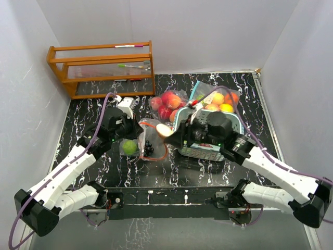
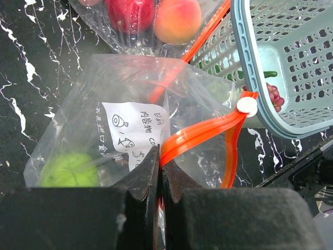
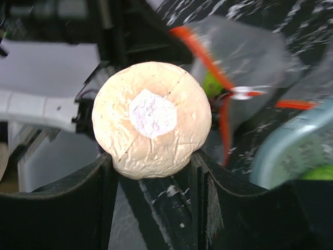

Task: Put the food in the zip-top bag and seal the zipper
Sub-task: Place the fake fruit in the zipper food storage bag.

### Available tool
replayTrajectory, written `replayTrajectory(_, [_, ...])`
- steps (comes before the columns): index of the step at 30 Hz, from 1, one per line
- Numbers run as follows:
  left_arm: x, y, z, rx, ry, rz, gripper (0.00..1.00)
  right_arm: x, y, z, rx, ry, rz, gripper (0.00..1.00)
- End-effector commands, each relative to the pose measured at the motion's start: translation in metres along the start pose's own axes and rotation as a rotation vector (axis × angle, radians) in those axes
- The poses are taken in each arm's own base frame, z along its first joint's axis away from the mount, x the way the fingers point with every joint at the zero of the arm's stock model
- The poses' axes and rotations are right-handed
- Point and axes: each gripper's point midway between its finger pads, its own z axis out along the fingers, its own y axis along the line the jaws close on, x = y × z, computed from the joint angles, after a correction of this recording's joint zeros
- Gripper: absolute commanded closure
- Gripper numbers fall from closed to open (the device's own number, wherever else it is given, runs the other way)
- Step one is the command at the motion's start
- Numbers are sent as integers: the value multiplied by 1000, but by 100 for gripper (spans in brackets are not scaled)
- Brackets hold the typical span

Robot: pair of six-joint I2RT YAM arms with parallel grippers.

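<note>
The left claw (image 2: 160, 161) is closed, its tips pinching the orange zipper strip (image 2: 203, 133) of a clear zip-top bag (image 2: 119, 88) lying on the black marbled desk (image 2: 31, 78). A lime-green fruit (image 2: 70, 170) sits inside the bag. A white slider (image 2: 246, 105) rides the zipper just beside a teal slatted basket (image 2: 291, 62). Beyond, another bag (image 2: 99, 26) holds a red fruit (image 2: 130, 13) and a peach (image 2: 177, 20).

Black marbled table (image 1: 171, 83) with wooden rack (image 1: 101, 67), teal basket (image 1: 200, 152), 1 open zip-top bag (image 1: 152, 136), 2 fruit-filled bags (image 1: 167, 104).

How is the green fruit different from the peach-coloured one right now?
The green fruit sits inside the zip-top bag; the peach-coloured fruit is outside it, gripped by the right gripper. One is green, the other pale peach with a white patch. Both are round.
</note>
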Motion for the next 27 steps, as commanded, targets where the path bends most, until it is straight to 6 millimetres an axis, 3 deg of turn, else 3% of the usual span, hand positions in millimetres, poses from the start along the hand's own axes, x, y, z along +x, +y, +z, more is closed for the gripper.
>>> replayTrajectory(1, [-19,-6,-1,15,-45,4,100,2,62,16,-190,14,-135,84])
replayTrajectory(6, [-23,-8,0,17,-49,9,100,25,55,34,-183,48,-107,84])
replayTrajectory(12, [-25,-8,-10,15,-58,12,100,29,17,53,-15,-13,-53,84])
replayTrajectory(21, [-23,-8,-13,16,-57,11,100,61,-1,101,21,116,-35,82])
replayTrajectory(22, [-23,-8,-14,18,-58,11,100,62,-6,102,52,117,-34,79])
replayTrajectory(27, [-22,-9,-16,23,-56,11,100,56,-8,97,85,92,-53,23])
